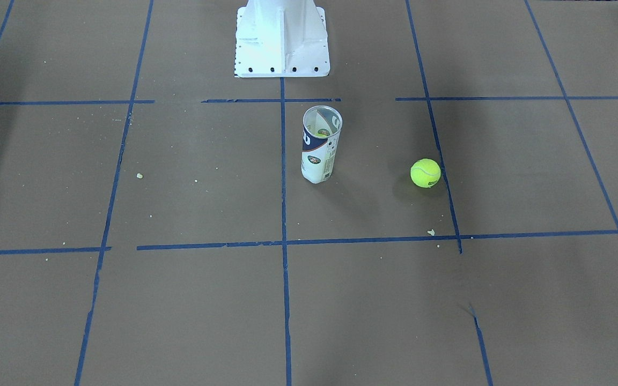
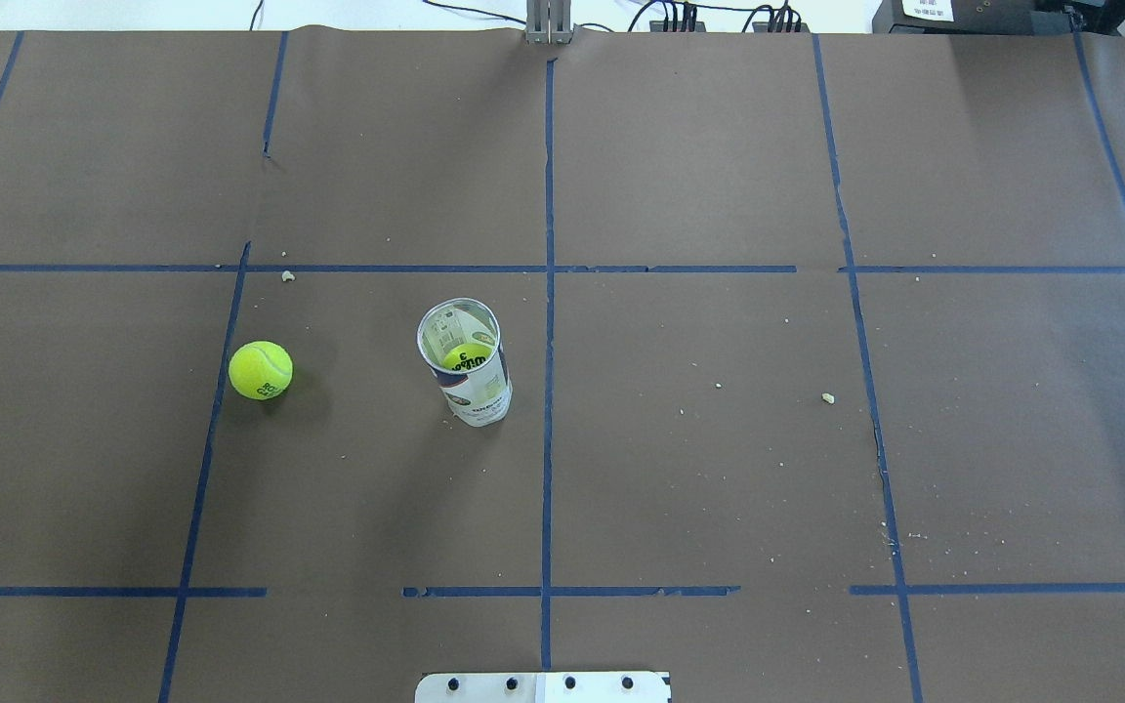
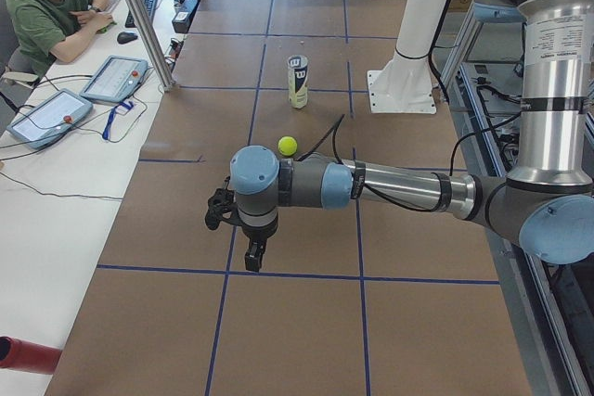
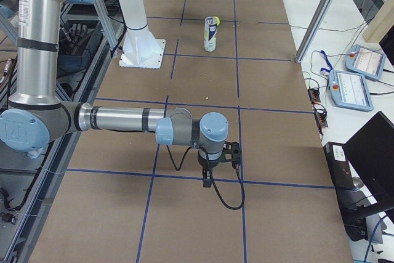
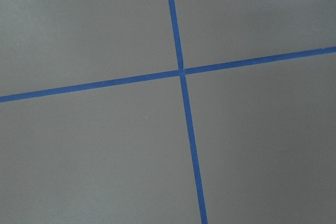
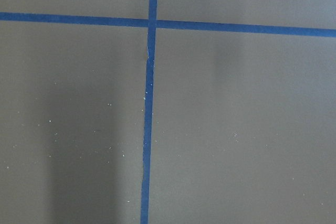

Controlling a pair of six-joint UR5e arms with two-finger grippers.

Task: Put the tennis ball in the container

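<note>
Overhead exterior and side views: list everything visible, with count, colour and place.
tennis ball: one loose, yellow-green, on the table, robot's left of the container, apart.
container: one, clear, white-navy label, upright, open-topped, near centre.
ball inside container: one, yellow-green, below its rim.
table: one, brown paper, blue tape grid.
pedestal: one, white, robot's edge.
operator: one, green shirt, seated at side desk.
left end effector: one, black, over the table's left end; open or shut unclear.
right end effector: one, black, over the right end; unclear likewise.
</note>
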